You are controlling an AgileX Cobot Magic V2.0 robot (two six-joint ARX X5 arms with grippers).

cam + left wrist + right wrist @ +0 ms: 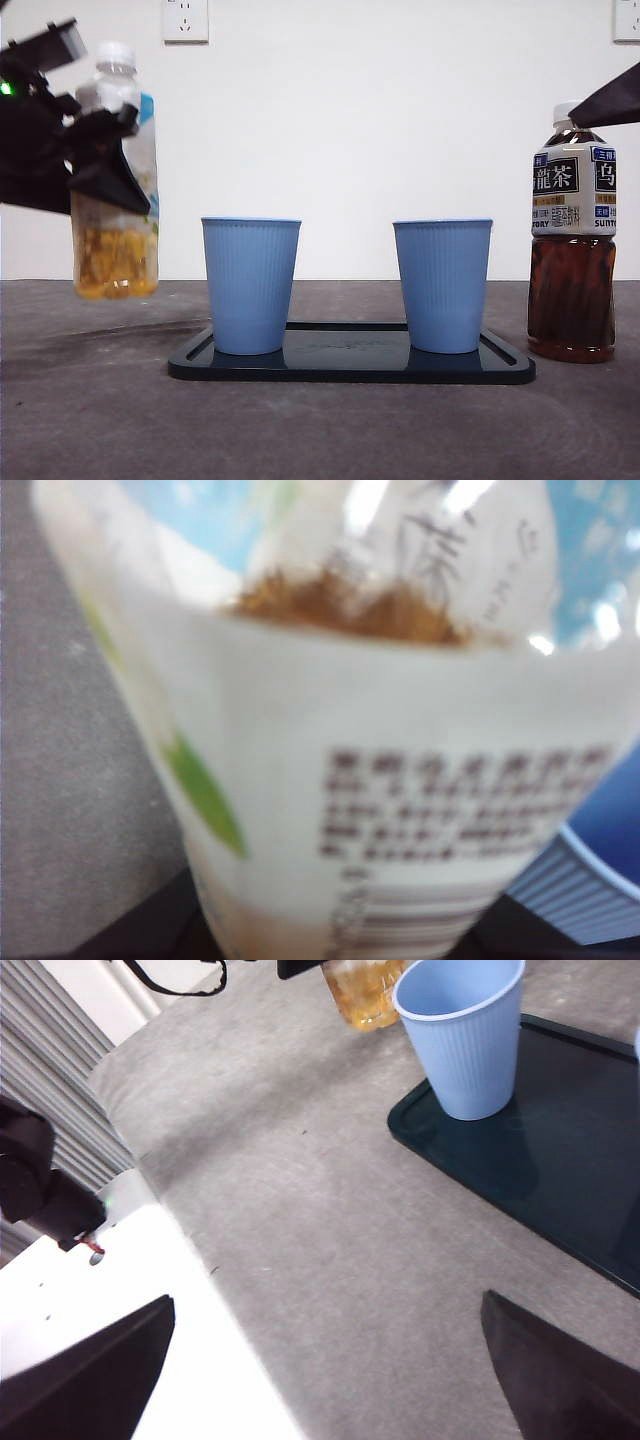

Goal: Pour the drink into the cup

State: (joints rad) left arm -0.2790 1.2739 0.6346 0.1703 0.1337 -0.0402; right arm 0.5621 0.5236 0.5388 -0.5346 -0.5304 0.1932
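Two blue cups [250,285] stand on a black tray [350,368] on the bench [90,420]. The left gripper [100,150] grasps the yellow drink bottle [115,250], lifted upright beside them; the right gripper [330,1380] waits, jaws spread and holding nothing.

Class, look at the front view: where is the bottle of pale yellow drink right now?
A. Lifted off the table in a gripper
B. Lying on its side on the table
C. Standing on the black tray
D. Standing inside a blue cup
A: the left gripper holds the bottle of pale yellow drink, upright, clear above the table, beside the black tray.
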